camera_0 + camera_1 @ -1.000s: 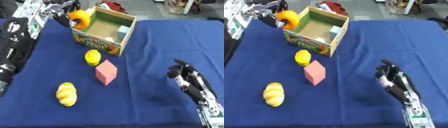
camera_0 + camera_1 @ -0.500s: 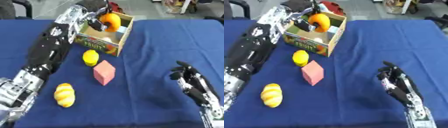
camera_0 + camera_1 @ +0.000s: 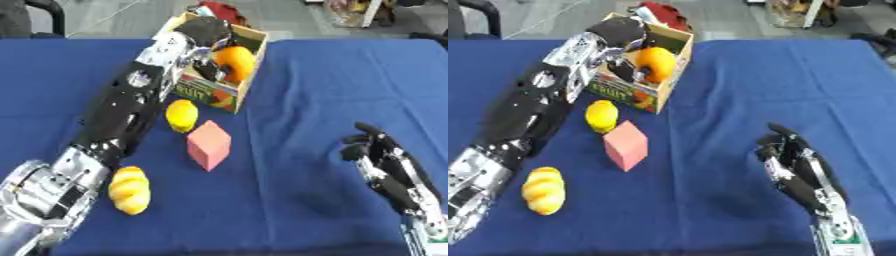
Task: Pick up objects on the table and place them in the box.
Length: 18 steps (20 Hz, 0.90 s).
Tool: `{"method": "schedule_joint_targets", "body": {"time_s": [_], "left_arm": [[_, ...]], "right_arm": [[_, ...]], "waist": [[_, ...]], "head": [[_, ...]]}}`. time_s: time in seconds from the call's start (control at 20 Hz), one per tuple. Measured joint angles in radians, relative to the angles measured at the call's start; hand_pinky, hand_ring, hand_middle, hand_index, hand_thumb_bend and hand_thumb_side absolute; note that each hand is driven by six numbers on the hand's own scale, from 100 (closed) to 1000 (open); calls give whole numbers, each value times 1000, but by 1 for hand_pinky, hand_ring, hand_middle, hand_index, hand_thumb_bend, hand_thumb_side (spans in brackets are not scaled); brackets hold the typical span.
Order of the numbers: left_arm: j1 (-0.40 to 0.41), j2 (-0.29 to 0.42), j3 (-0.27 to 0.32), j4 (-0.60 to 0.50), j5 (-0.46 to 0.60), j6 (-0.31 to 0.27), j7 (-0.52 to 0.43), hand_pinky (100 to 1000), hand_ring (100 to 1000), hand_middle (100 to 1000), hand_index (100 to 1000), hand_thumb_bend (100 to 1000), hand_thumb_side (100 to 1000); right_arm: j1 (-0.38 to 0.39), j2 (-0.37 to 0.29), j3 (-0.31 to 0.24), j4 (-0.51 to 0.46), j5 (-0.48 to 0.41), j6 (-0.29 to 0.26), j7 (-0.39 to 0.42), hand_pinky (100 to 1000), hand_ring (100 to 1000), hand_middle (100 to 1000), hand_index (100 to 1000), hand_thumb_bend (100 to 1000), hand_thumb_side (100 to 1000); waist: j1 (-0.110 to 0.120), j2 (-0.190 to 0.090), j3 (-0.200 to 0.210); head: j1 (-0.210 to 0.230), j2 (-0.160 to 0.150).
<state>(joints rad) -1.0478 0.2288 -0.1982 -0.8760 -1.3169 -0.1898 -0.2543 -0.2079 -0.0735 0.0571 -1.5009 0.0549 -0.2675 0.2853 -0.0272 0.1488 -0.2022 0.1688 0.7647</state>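
At the far left, near the front of the blue tablecloth [image 3: 306, 100], lies a yellow, ridged bread-shaped object [image 3: 129, 189], just beside the forearm of the left arm. That arm stretches diagonally up across the cloth to the cardboard box [image 3: 674, 39], where the left hand [image 3: 203, 34] sits over the opening, its fingers curled around an orange fruit [image 3: 234, 63] held inside the mouth of the box, above the printed front wall. In front of the box, on the cloth, a yellow toy cupcake rests close to the arm, and just right of and nearer than it a pink cube [image 3: 209, 144] stands on the cloth, apart from the cupcake by a narrow gap. Something red [image 3: 219, 10] shows behind the far edge of the box. Well to the right, near the lower right corner, the right hand [image 3: 390, 173] hovers above the cloth with its fingers relaxed and pointing up the table, holding nothing.
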Motion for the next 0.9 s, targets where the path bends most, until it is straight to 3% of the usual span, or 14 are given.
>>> {"method": "schedule_joint_targets", "body": {"time_s": [0.2,0.4,0.55,0.6,0.7,0.9], "left_arm": [[0,7,8,6,-3,12,-43,741,659,727,910,367,217],[0,30,15,-7,17,10,-118,780,716,795,936,413,332],[0,59,16,-49,45,2,-159,783,715,789,922,400,302],[0,73,16,-68,59,-2,-171,770,689,752,900,374,239],[1,102,14,-110,103,-16,-199,754,661,721,884,341,214],[16,183,2,-199,248,-51,-283,732,628,681,857,332,214]], "right_arm": [[0,0,0,0,0,0,0,645,637,662,898,100,398],[0,0,-1,0,0,0,0,645,636,662,898,100,399],[0,0,-2,0,0,1,-2,645,636,662,898,100,399],[0,0,-2,0,0,1,-3,645,636,662,898,100,399],[0,0,-6,0,0,2,-4,645,636,662,898,100,401],[1,-1,-8,0,0,2,-8,645,636,662,898,100,406]], "waist": [[0,0,2],[0,0,6],[0,0,13],[0,0,14],[0,0,20],[0,0,35]], "head": [[0,0],[-3,0],[-6,0],[-8,0],[-12,0],[-22,0]]}}
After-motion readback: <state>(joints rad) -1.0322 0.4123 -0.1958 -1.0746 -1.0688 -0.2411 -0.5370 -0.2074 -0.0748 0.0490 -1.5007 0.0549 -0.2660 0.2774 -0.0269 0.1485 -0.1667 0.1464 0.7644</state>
